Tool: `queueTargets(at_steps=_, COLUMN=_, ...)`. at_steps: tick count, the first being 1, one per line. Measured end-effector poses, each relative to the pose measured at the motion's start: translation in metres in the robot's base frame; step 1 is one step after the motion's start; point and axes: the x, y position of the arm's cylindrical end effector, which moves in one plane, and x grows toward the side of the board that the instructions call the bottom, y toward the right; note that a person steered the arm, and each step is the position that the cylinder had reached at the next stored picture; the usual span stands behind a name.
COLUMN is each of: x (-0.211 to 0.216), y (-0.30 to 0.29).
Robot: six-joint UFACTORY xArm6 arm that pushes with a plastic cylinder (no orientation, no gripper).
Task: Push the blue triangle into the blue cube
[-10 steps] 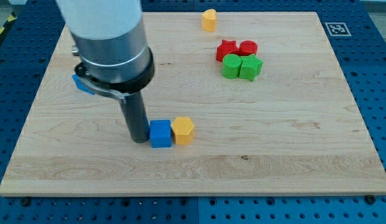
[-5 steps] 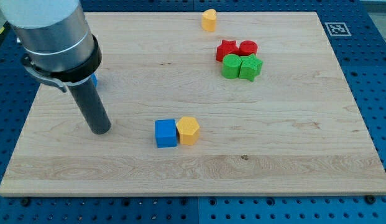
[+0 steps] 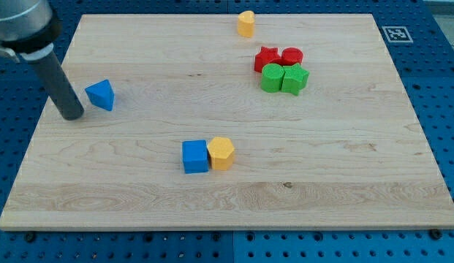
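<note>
The blue triangle (image 3: 101, 95) lies on the wooden board near the view's left side. My tip (image 3: 71, 115) rests on the board just left of it and slightly below, a small gap apart. The blue cube (image 3: 195, 156) sits lower, toward the middle of the board, touching a yellow hexagonal block (image 3: 221, 153) on its right side.
A yellow block (image 3: 246, 23) sits at the board's top edge. Red star (image 3: 267, 58), red round block (image 3: 292, 56), green round block (image 3: 272, 77) and green star (image 3: 294, 79) cluster at upper right. The board's left edge (image 3: 38, 124) is close to my tip.
My tip has moved from beside the blue cube to the upper left, ending left of the blue triangle, which is now uncovered. The cube and yellow block shifted slightly right early on.
</note>
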Motion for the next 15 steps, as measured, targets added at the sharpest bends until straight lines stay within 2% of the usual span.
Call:
queueTargets(at_steps=1, x=-0.030, y=-0.020)
queueTargets(at_steps=2, x=-0.047, y=-0.014)
queueTargets(at_steps=3, x=-0.045, y=0.029)
queueTargets(at_steps=4, x=-0.032, y=0.042)
queueTargets(at_steps=6, x=-0.023, y=0.025)
queueTargets(at_steps=8, x=-0.006, y=0.072)
queueTargets(at_steps=12, x=0.001, y=0.069)
queueTargets(at_steps=14, x=0.006, y=0.103)
queueTargets(at_steps=15, x=0.006, y=0.096)
